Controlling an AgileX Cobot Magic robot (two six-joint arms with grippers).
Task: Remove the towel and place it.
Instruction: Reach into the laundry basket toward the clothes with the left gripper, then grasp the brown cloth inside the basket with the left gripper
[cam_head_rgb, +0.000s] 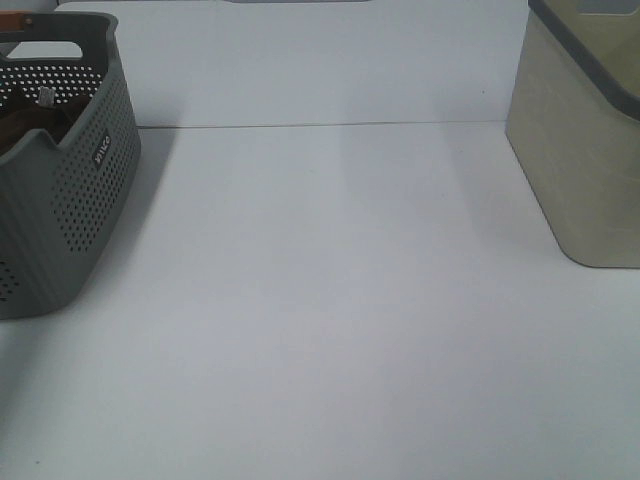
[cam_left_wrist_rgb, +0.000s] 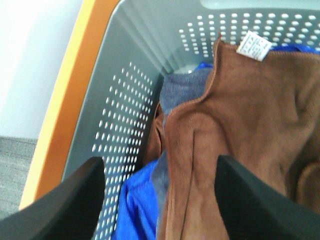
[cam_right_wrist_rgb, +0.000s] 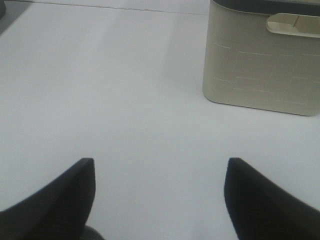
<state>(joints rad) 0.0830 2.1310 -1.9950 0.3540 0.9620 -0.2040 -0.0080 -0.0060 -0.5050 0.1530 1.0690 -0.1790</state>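
Towel and other cloths in basket (cam_left_wrist_rgb: 125, 95), L fingers (cam_left_wrist_rgb: 65, 205) spread above

Soft cloth towel (cam_left_wrist_rgb: 240, 140); matt perforated plastic basket (cam_left_wrist_rgb: 130, 125); smooth table (cam_head_rgb: 330, 300)

1. The grey perforated plastic basket (cam_head_rgb: 90, 200) stands at the far left of the white flat table (cam_head_rgb: 320, 330).
2. The beige rectangular plastic bin (cam_head_rgb: 580, 150) stands at the far right, well apart from the basket.
3. The reddish-brown soft cloth towel (cam_left_wrist_rgb: 240, 150) lies inside the basket, over the blue crumpled cloth (cam_left_wrist_rgb: 132, 210).
4. The towel's small white care tag (cam_left_wrist_rgb: 254, 46) sits by the basket wall, perhaps touching it.
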